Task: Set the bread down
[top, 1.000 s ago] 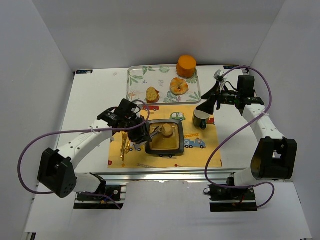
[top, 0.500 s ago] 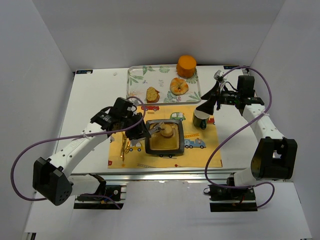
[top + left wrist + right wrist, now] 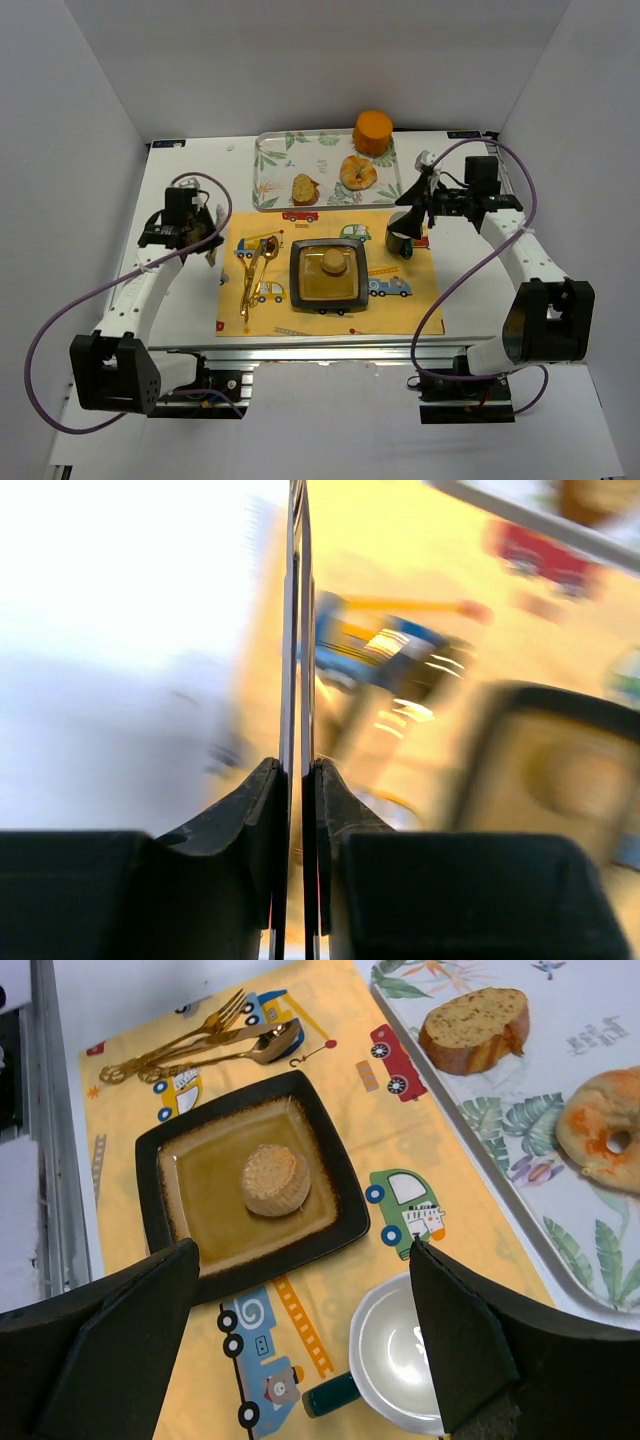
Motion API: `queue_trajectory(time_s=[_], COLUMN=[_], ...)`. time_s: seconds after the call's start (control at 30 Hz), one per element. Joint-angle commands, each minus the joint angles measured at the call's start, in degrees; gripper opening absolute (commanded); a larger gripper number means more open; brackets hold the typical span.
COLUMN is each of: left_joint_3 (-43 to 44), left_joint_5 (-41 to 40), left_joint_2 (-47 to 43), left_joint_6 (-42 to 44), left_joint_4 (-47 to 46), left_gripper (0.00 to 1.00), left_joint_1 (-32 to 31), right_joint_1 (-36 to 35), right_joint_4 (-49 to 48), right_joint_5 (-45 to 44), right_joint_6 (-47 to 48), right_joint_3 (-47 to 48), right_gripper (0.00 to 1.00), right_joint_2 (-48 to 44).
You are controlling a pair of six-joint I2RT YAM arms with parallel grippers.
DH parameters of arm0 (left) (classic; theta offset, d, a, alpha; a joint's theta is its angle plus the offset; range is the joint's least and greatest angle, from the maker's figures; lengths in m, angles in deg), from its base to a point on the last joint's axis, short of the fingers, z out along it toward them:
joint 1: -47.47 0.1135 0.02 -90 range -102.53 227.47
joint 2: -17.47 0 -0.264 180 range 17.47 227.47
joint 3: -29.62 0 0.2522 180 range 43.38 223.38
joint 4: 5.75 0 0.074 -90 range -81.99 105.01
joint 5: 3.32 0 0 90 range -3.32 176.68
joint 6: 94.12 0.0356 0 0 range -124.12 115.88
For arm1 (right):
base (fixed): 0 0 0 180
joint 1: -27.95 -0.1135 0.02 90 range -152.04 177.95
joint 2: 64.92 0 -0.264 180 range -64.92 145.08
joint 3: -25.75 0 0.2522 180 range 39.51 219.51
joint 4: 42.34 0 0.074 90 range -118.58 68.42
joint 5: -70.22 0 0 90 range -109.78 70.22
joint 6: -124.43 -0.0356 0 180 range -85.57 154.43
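Top external view: one bread (image 3: pixel 333 263), a small round bun with no long axis, sits dome-up at the centre of one dark square plate (image 3: pixel 301 290) on a yellow placemat (image 3: pixel 400 310). It lies well apart from the left claw (image 3: pixel 207 243), with gold cutlery (image 3: pixel 254 275) between them. The right claw (image 3: pixel 408 212) hangs over one mug (image 3: pixel 402 238). Beyond it, one leaf-print tray (image 3: pixel 270 170) carries one toasted slice (image 3: pixel 305 188), one bagel (image 3: pixel 358 172) and one orange item (image 3: pixel 373 130).

Left wrist view, blurred: the left claw (image 3: pixel 301 600) is pressed together, gripping a thin metal tool.

Right wrist view: the right claw (image 3: pixel 298 1250) is spread wide and empty. The bread (image 3: pixel 276 1178) sits just ahead of it, with nothing over it.
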Motion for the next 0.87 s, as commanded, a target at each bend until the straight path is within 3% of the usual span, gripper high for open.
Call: queue_trajectory(time_s=[0.0,0.13,0.4,0.63,0.73,0.83], left_joint_3=[-7.8,-14.9,-25.0,-26.3,-24.2,-23.1], left_joint_5=[-7.5,-9.9,-8.1,-7.5,-6.7,-6.9], left_joint_2=[-0.7,2.1,4.5,2.0,0.4,-4.2], left_joint_6=[19.4,29.9,29.8,26.5,25.8,23.7], left_joint_4=[-14.2,-24.8,-37.9,-37.2,-34.3,-32.2], left_gripper=[0.28,0.37,0.69,0.81,0.97,0.98], left_joint_1=[4.9,6.8,15.0,17.1,17.1,17.1], right_joint_1=[-3.4,-8.3,-16.9,-18.9,-18.9,-18.9], right_joint_4=[3.9,0.6,-9.7,-8.5,-6.7,-6.8], right_joint_5=[-2.7,-11.0,-28.8,-41.9,-46.1,-47.3], right_joint_6=[7.1,7.4,-5.4,-17.6,-20.0,-20.0], right_joint_3=[1.3,0.4,-1.7,3.0,6.0,6.4], right_gripper=[0.89,0.89,0.89,0.9,0.89,0.89], right_joint_2=[-2.2,-2.3,-3.0,0.3,1.2,1.2])
